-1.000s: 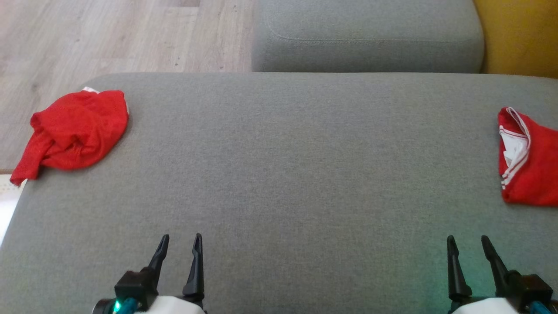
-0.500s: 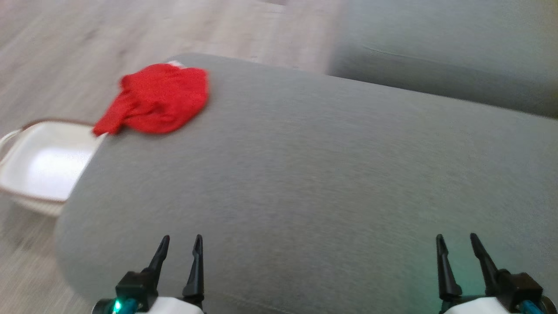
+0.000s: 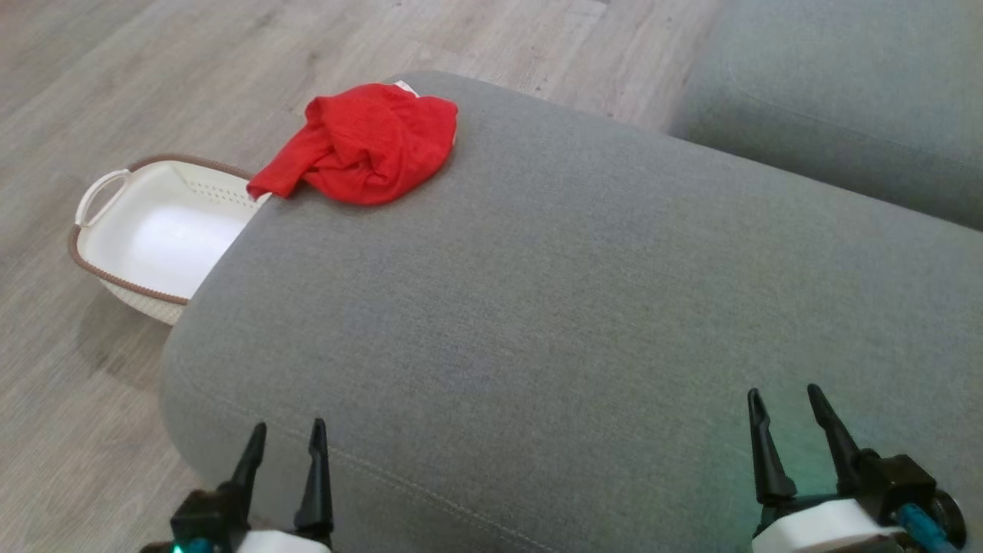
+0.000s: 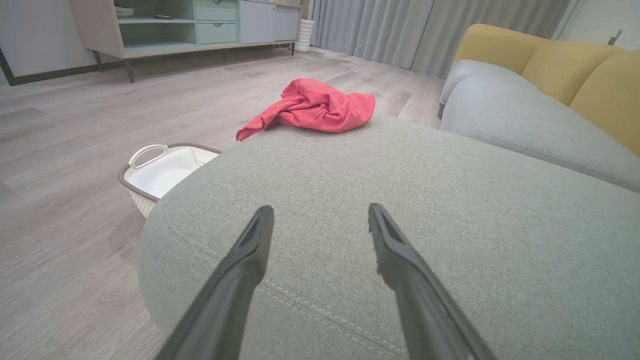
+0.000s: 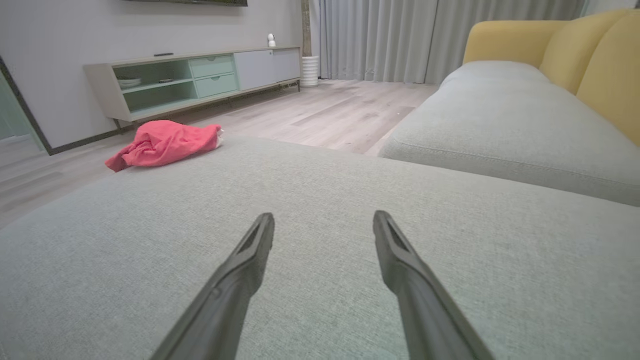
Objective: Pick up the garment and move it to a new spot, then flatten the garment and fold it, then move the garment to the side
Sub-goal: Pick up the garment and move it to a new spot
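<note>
Basket: a white basket [image 3: 192, 192] with a brown rim and a looped handle stands on the wooden floor [image 3: 115, 77] at the left of the head view, tucked against the grey cushion [image 3: 537, 307]; its white bottom lies in plain sight [image 4: 150, 172].
Garment: the red garment [image 3: 369, 142] lies crumpled on the cushion's far left corner, upper middle of the head view; one tip hangs off the edge just above the basket's rim [image 4: 315, 105] [image 5: 162, 142].
Left pincer: the left pincer [image 3: 288, 426] sits at the lower left, fingers spread wide, gripping nothing, above the cushion's near edge [image 4: 321, 210].
Right pincer: the right pincer [image 3: 783, 392] sits at the lower right, fingers equally wide apart, gripping nothing, over bare cushion [image 5: 323, 215].
Gap: both pincers are well apart from the garment.
</note>
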Motion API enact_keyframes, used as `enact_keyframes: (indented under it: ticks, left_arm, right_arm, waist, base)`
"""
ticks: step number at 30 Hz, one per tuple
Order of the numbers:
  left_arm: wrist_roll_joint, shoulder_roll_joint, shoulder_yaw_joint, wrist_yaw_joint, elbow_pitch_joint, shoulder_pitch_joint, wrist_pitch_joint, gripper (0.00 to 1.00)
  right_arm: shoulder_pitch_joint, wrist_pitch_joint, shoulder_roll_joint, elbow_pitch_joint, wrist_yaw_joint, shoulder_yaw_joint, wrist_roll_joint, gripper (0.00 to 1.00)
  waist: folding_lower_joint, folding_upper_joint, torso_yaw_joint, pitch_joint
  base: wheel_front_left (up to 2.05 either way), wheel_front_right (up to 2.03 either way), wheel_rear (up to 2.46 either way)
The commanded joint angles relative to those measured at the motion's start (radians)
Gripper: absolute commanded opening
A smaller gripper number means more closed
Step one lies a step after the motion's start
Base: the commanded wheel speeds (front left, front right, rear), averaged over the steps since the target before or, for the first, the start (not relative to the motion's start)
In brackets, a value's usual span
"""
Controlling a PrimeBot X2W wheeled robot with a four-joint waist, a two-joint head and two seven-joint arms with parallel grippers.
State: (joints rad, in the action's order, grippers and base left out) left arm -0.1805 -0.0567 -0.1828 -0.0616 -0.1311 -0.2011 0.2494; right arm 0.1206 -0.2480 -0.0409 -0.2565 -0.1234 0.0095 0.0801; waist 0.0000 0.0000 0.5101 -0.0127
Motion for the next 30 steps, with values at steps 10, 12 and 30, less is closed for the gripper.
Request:
enact_keyframes:
  ticks: [10, 12, 30]
  left_arm:
    - [-0.089, -0.014, 0.182, 0.03, 0.047, 0.315, 0.012, 1.0]
    - [-0.106, -0.039, 0.206, 0.044, -0.001, 0.406, 0.011, 1.0]
    - [-0.17, -0.191, 0.239, 0.065, -0.699, 1.148, -0.252, 1.0]
  right_arm:
    - [-0.113, 0.052, -0.033, 0.18, -0.007, -0.052, -0.117, 1.0]
    - [-0.135, 0.074, -0.058, 0.224, -0.007, -0.061, -0.124, 1.0]
    - [-0.207, 0.235, -0.211, 0.515, -0.007, -0.065, -0.102, 1.0]
  waist:
    - [0.0, 0.0, -0.143, 0.308]
    - [0.0, 0.0, -0.155, 0.378]
    - [0.0, 0.0, -0.245, 0.67]
  base:
    - [0.0, 0.0, 0.0]
    - [0.0, 0.0, 0.0]
    - [0.0, 0.0, 0.0]
